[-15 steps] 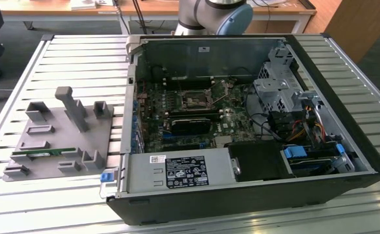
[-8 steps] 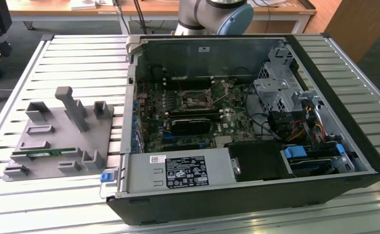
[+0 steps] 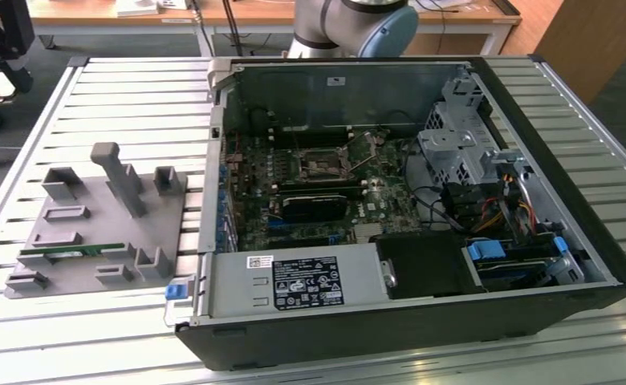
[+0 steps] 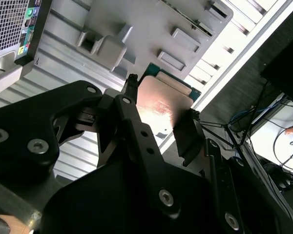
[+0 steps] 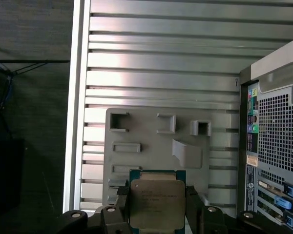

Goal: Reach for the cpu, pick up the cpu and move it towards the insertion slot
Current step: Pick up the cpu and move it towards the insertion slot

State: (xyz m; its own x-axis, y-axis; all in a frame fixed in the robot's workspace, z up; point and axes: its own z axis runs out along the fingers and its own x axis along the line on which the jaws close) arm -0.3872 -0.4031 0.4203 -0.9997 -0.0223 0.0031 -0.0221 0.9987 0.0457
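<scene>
- The black two-fingered gripper [image 5: 157, 210] is clamped on the flat square silvery-topped, green-rimmed cpu [image 5: 155, 195], one finger on each opposite edge.
- The cpu hangs above the grey moulded fixture plate [image 5: 151, 141], beside the black computer case [image 3: 420, 321].
- The dark, silver-framed square insertion slot [image 3: 321, 163] sits inside the case, well apart.
- The arm's grey-and-blue joint [image 3: 361, 28] stands behind the case.

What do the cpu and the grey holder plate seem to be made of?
The cpu: a silvery metal top that glints, on a green board rim. The grey holder plate: probably matte moulded plastic, uniform grey without shine.
</scene>
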